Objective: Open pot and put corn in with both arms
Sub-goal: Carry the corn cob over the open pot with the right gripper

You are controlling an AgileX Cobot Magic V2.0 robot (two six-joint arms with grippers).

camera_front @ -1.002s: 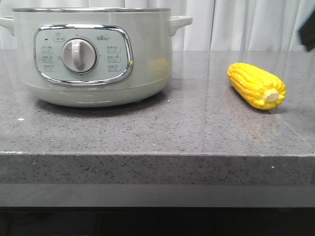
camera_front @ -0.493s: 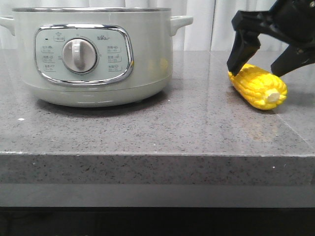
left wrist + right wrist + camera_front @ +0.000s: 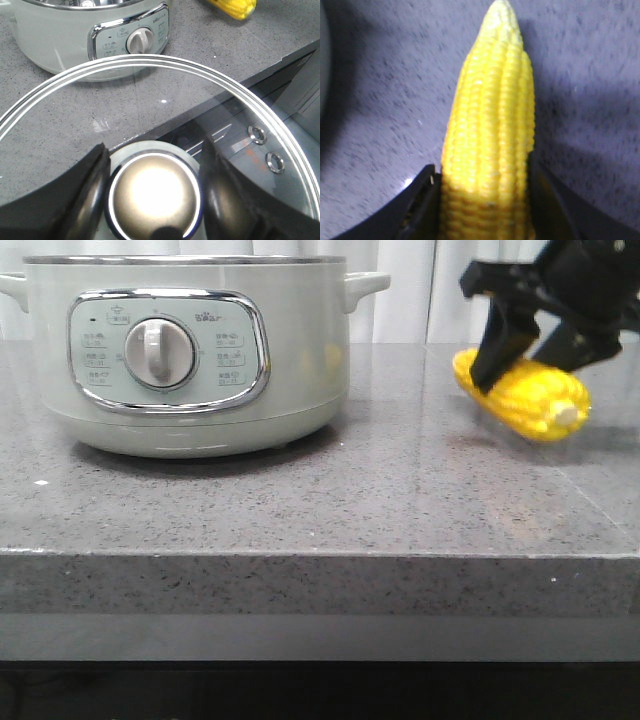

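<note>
Entry: corn gripped for transfer; pot open, lid held clear.

I log the right gripper [image 3: 530, 345] closed across the corn [image 3: 520, 398], its fingers [image 3: 420, 200] pressed to both flanks around the middle, the cob seemingly just off the counter [image 3: 300, 500], to the right of the pot [image 3: 190, 350] and well apart from it. My left gripper [image 3: 152, 195] is clamped on the knob [image 3: 154, 196] of the glass lid [image 3: 260, 145], held away from the pot's front, I judge, so its mouth stays free. The pot's visible steel interior holds no corn yet.
</note>
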